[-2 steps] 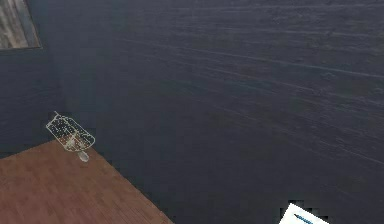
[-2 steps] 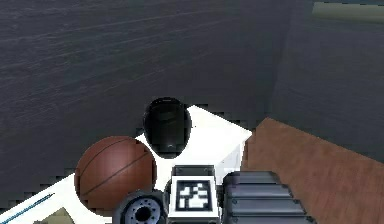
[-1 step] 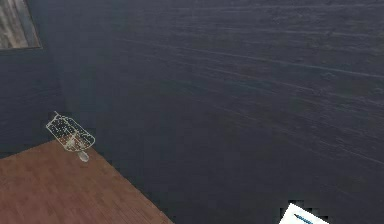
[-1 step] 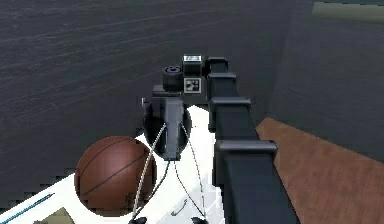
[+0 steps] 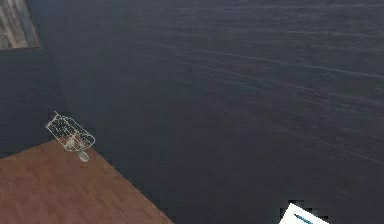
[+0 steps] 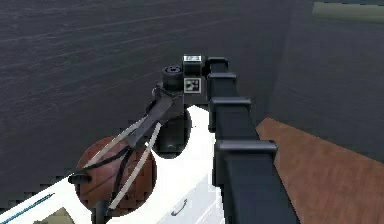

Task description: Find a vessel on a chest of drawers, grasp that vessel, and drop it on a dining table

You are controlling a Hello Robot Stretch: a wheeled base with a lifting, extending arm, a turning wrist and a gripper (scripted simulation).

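Since I could not tell whether the gripper (image 6: pixel 105 190) held the brown ball (image 6: pixel 143 180) on the white top (image 6: pixel 192 172), a slow straight lift seemed wise.

No writing, number, brand or sign could be read; unreadable black marks were borne by two white squares (image 6: pixel 193 84).

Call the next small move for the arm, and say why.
Probably a short straight lift. The gripper lies across the round brown thing, which shows against the white top, so I cannot tell whether it is held. If the thing rises clear of the top, the grasp is likely good.
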